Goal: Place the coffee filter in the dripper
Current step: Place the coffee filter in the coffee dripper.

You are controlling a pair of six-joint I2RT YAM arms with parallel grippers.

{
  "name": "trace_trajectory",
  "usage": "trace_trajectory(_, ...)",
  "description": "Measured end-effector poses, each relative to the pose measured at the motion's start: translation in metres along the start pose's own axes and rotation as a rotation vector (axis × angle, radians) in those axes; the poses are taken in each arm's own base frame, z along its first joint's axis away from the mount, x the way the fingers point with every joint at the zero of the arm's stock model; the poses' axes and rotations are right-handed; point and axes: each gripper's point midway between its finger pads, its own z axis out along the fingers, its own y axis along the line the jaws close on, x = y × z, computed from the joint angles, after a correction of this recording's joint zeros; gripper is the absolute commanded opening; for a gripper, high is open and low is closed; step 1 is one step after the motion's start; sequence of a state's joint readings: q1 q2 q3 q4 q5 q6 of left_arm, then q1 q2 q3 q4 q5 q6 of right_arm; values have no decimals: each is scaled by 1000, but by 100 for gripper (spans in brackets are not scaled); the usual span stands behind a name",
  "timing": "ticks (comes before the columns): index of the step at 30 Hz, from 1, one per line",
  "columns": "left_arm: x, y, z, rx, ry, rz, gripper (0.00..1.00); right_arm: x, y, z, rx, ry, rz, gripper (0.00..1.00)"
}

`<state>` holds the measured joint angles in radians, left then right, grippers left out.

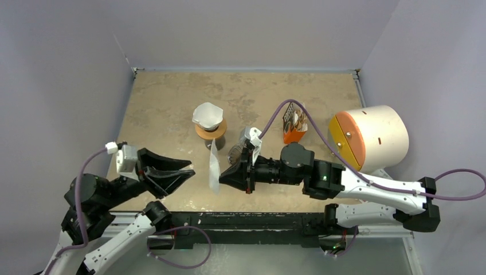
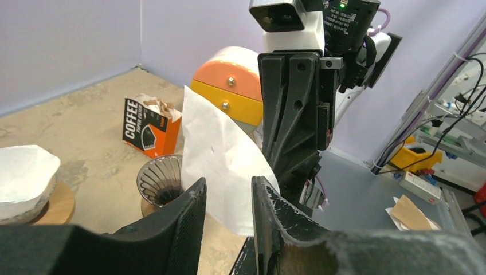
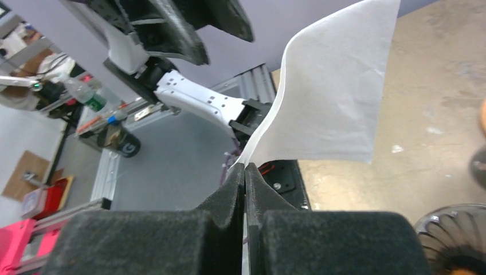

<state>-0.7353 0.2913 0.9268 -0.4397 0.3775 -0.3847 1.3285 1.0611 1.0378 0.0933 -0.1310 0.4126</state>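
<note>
The right gripper is pinched tight on the bottom corner of the white paper coffee filter, its two black foam-padded fingers pressed together with only the paper between them in the right wrist view. The filter is lifted clear of the table and stands upright, seen edge-on from above as a thin white strip between the two grippers. The left gripper faces it from the other side with its fingers spread apart and holding nothing; in the left wrist view the lower edge of the filter shows through the gap, and from above the fingertips sit just short of the paper. The dark ribbed glass dripper stands on the table just behind the right gripper, with no filter in it. Further back, a second white filter sits on a round wooden base, with an orange filter box and a large white cylinder with an orange face to its right.
</note>
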Motion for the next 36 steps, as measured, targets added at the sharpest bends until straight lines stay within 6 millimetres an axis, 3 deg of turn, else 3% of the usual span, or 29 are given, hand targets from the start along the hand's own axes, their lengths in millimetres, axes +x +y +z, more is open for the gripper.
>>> trace_trajectory(4, -16, 0, -7, -45, -12, 9, 39, -15, -8, -7, 76, 2, -56, 0)
trace_trajectory(7, -17, 3, -4, -71, 13, -13, 40, -23, -20, -10, 162, 19, -97, 0)
trace_trajectory(11, -7, 12, 10, -98, 95, -69, 41, -30, -37, -7, 275, 48, -144, 0)
trace_trajectory(18, 26, 33, 43, -154, 241, -194, 41, -24, -70, 4, 491, 139, -223, 0)
trace_trajectory(24, 32, 41, 48, -199, 255, -238, 42, -21, -87, 3, 625, 172, -259, 0)
trace_trajectory(36, 51, 65, 58, -309, 287, -297, 43, -36, -99, 0, 771, 123, -227, 0)
